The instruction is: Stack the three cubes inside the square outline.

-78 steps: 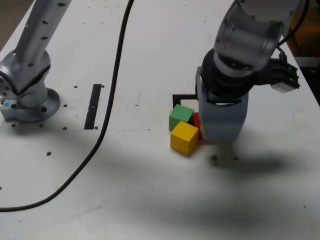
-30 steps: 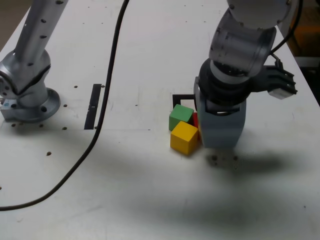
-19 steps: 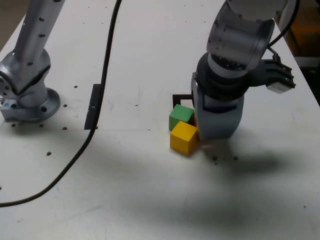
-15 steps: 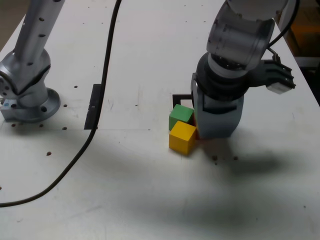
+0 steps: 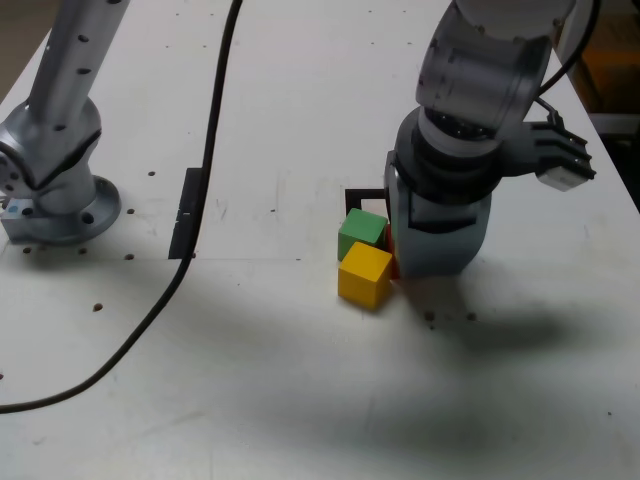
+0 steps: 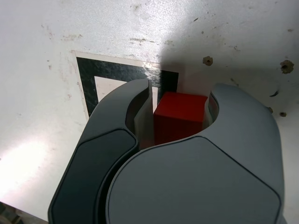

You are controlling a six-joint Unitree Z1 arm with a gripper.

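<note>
Wrist view: the gripper fills the near part of the frame, its two grey jaws standing one on each side of the red cube. The jaws are narrowly parted and lie close against the cube's two sides; whether they actually press it cannot be told. The red cube rests on the white table, partly over one edge of the square outline (black tape, white centre), which is partly covered by one jaw.

Exterior view, taking the square outline as landmark: the yellow cube lies nearest the camera, in front of the outline. The green cube sits just behind the yellow cube, touching it, over the outline's near part. The red cube shows only as a thin sliver to the exterior view's right of both, beneath the gripper. A straight black strip lies well to the outline's left in this view, a black cable runs past it, and the arm's base stands beyond that.
</note>
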